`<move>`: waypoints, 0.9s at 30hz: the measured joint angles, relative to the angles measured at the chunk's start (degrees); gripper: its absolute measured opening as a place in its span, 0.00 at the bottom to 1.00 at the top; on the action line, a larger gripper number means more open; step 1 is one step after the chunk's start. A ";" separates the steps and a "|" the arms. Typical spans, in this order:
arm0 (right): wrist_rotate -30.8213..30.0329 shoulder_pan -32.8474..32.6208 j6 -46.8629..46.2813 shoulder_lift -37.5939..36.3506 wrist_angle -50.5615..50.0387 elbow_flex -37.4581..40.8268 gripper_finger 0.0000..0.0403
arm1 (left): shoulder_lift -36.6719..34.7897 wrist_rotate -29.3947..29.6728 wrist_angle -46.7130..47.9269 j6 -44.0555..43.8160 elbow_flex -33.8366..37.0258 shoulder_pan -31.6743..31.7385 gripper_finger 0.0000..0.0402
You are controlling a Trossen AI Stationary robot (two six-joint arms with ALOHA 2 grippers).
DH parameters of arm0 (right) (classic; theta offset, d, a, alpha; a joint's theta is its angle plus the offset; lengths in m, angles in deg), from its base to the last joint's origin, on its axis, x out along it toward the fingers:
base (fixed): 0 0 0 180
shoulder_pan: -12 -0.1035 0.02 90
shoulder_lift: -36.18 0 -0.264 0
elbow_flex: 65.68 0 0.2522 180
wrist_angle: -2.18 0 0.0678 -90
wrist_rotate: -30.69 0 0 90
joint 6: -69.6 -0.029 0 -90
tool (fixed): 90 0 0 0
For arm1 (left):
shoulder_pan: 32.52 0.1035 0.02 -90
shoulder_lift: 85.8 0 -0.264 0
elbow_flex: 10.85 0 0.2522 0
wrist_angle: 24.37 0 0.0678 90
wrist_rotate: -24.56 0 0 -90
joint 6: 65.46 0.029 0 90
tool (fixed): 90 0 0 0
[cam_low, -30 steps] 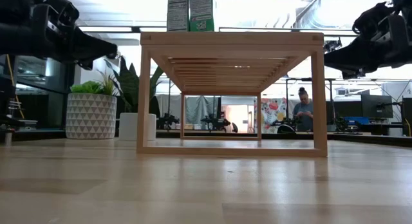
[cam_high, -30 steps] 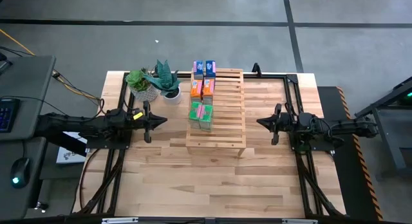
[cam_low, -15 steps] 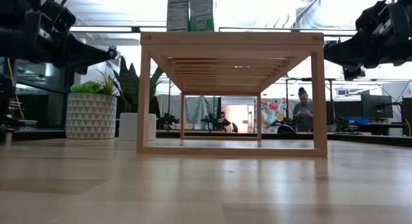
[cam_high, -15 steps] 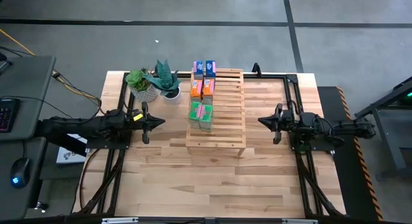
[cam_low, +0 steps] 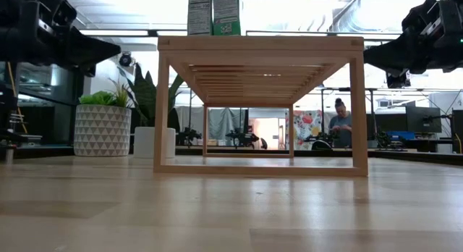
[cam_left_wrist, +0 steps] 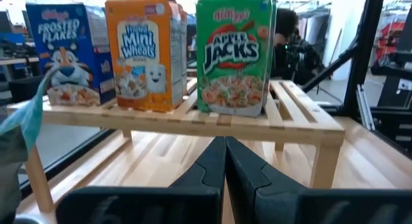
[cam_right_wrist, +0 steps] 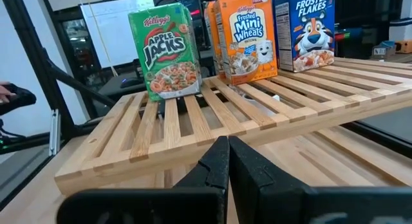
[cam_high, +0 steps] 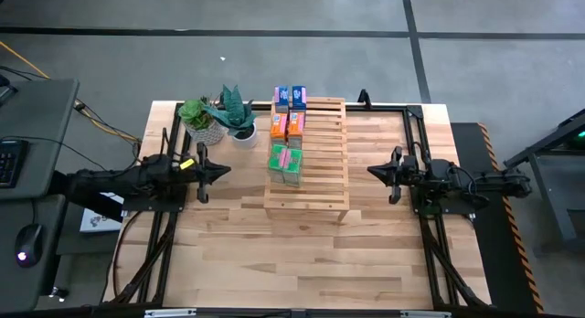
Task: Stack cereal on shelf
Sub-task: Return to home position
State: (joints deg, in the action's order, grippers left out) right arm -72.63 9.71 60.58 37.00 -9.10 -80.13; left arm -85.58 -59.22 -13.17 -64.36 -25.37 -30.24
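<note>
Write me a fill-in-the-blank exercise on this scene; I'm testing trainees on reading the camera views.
1. The Apple Jacks boxes on the shelf are ____.
2. The Frosted Mini-Wheats boxes stand between the Apple Jacks boxes and the ____ boxes.
3. The left gripper and the right gripper both have their fingers ____.
4. The two potted plants stand on the ____ arm's side of the shelf.
Missing words: green; Frosted Flakes; shut; left.

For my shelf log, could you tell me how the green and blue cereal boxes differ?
The green cereal boxes read Apple Jacks; the blue cereal boxes read Frosted Flakes. Green stand at the row's front end, blue at the back, nearer the plants. Both stand upright on the shelf.
</note>
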 joint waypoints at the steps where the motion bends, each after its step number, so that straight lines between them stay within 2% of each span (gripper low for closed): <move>1: 0.00 0.00 0.00 -0.02 0.00 0.00 0.00 | 0.05 0.00 -0.19 0.00 0.00 0.00 0.00; 27: 0.00 0.00 0.02 -0.04 -0.02 0.00 0.00 | 0.03 0.00 1.15 0.00 0.02 0.00 0.00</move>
State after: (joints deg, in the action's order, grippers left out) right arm -72.63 9.71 60.60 36.95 -9.12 -80.13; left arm -85.55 -59.22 -12.01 -64.36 -25.34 -30.24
